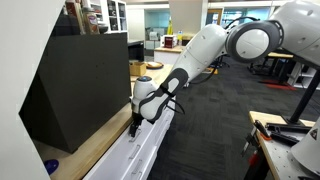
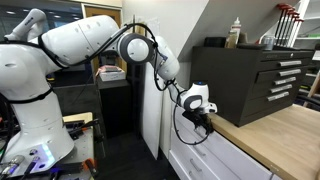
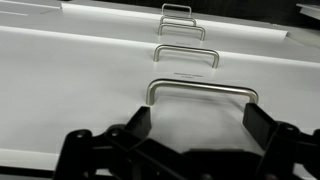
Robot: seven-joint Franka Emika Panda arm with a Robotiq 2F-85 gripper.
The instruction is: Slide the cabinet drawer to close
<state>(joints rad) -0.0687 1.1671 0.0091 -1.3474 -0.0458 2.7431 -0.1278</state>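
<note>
The drawer (image 3: 100, 85) is one white front in a row of cabinet fronts just under the edge of the wooden tabletop (image 2: 285, 135). In the wrist view its metal handle (image 3: 200, 88) sits nearest the camera, with more handles (image 3: 185, 50) lined up behind it. None of the views shows clearly how far the drawer stands out from its neighbours. The tool (image 3: 197, 120) is spread wide, its two dark fingers (image 3: 137, 122) on either side of the handle and gripping nothing. That stance suits a push rather than a pull, since open jaws pointing down along the front can press flat against it without snagging the bar. In both exterior views the tool (image 1: 135, 126) (image 2: 207, 120) hangs from the arm (image 1: 200, 50) right against the cabinet face, below the tabletop edge, so the force would run along the drawer's slide. A black chest (image 1: 80, 85) stands on the tabletop, well clear of the work.
</note>
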